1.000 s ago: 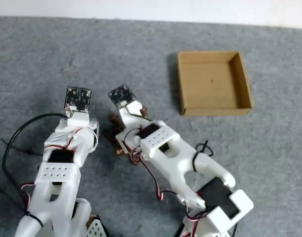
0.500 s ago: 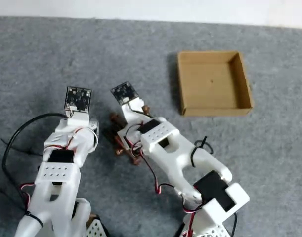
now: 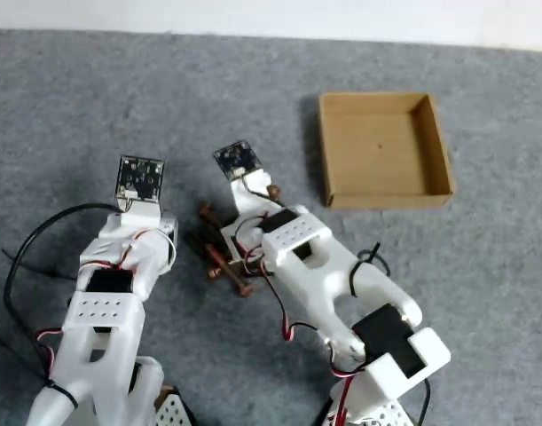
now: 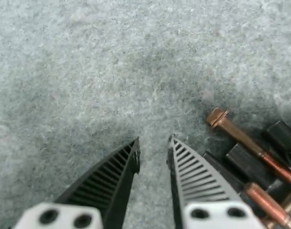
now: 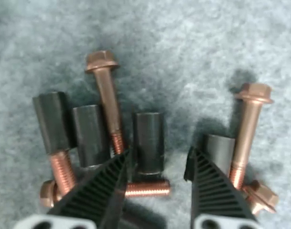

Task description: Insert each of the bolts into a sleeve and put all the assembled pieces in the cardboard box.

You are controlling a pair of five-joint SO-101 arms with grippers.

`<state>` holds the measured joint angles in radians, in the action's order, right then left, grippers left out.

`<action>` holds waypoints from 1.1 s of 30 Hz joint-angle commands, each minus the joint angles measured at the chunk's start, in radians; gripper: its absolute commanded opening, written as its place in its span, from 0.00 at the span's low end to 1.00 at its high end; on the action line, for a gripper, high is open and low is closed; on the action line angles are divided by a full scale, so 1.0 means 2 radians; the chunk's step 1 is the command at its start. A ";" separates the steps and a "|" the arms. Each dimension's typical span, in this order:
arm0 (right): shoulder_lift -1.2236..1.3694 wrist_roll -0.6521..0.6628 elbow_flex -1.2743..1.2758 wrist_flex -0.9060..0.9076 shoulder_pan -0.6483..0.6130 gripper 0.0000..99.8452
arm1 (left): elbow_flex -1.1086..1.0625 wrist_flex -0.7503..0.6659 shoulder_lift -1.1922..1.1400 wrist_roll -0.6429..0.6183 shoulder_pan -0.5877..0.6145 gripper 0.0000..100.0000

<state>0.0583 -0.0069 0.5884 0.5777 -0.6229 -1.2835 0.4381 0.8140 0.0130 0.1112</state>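
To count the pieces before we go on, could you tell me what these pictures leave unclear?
High view: the right arm covers much of the pile, so no count.
Right wrist view: the right gripper hides part of a sleeve and a bolt.
Left wrist view: the edge cuts off the pile.

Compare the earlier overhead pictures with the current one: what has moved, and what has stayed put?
The right arm swung away from the left arm, toward the cardboard box, uncovering more of the bolts. No grasp or release is visible. The left arm, the box and the bolts stayed put.
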 commanded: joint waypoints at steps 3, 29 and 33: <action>0.033 -0.004 -0.034 -0.010 0.005 0.18 | 0.005 -0.009 0.013 0.000 0.007 0.11; 0.110 -0.001 -0.125 0.042 0.007 0.00 | 0.005 -0.009 0.013 0.000 0.007 0.11; 0.104 -0.001 -0.128 0.080 0.007 0.00 | 0.005 -0.009 0.013 0.000 0.007 0.11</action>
<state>0.2731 -0.0084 0.3598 0.6774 -0.6107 -1.2835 0.4381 0.8140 0.0130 0.1112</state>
